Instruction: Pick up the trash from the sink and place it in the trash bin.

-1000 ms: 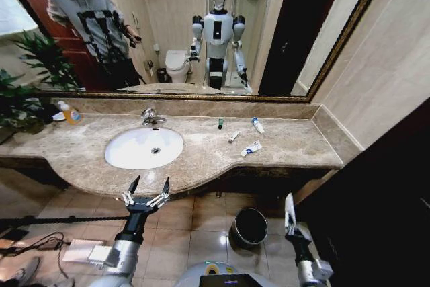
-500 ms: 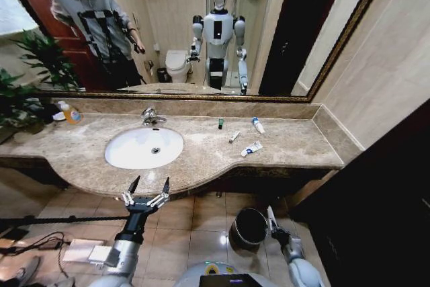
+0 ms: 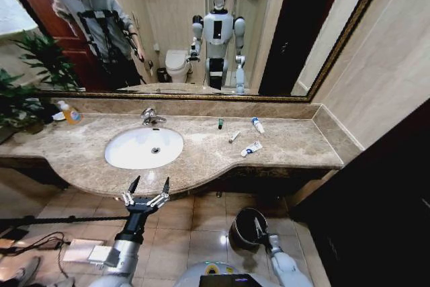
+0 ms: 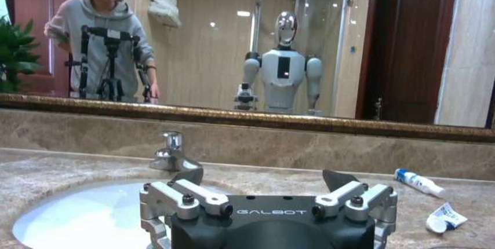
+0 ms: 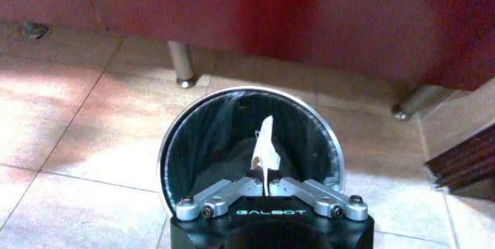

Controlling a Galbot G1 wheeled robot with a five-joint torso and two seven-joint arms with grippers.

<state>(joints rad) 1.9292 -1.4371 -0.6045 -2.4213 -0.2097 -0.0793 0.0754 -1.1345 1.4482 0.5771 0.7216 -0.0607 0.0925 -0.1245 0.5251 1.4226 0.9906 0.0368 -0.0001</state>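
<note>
Trash held over the trash bin (image 5: 328,145) by the right tool (image 5: 265,184), fingers clamped on a white flat packet (image 5: 265,145).

Packet upright, poised just above the bin's open mouth; dark liner inside, contents impossible to tell. Bin on the tiled floor (image 3: 195,233), below the near right edge of the surface (image 3: 295,142). Left tool (image 3: 147,188) spread apart, empty, hanging near the front edge before the sink (image 3: 143,147). Basin holding nothing but its drain. Four pieces on the surface right of the basin: white tube (image 3: 257,125) far, second tube (image 3: 252,148) nearer, thin pale stick (image 3: 233,137) between, green-capped piece (image 3: 220,124) far. Orange soap bottle (image 3: 70,113) far left.
</note>
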